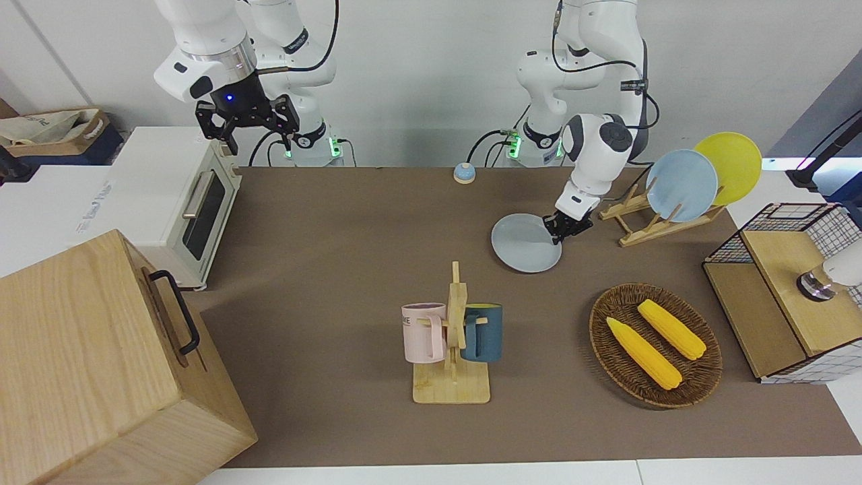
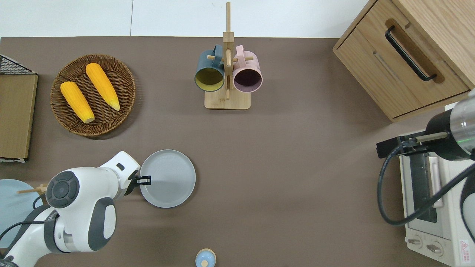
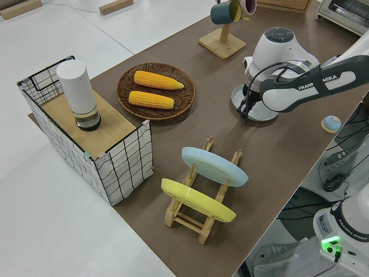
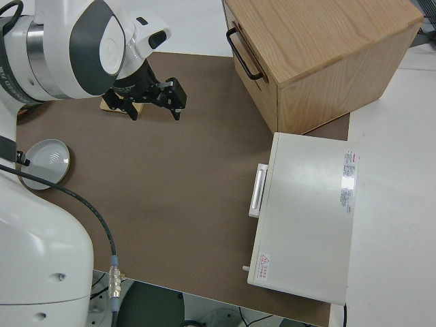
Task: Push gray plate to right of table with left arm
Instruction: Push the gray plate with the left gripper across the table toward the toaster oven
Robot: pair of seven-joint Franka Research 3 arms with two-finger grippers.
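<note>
On the table [image 2: 282,167], gray plate [image 2: 169,178] lying flat, left end effector [image 2: 145,180] touching its rim, fingers narrow, right arm parked.

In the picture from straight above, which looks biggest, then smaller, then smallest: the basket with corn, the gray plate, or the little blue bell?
1. Wicker basket
2. Gray plate
3. Blue bell, by far the smallest
</note>
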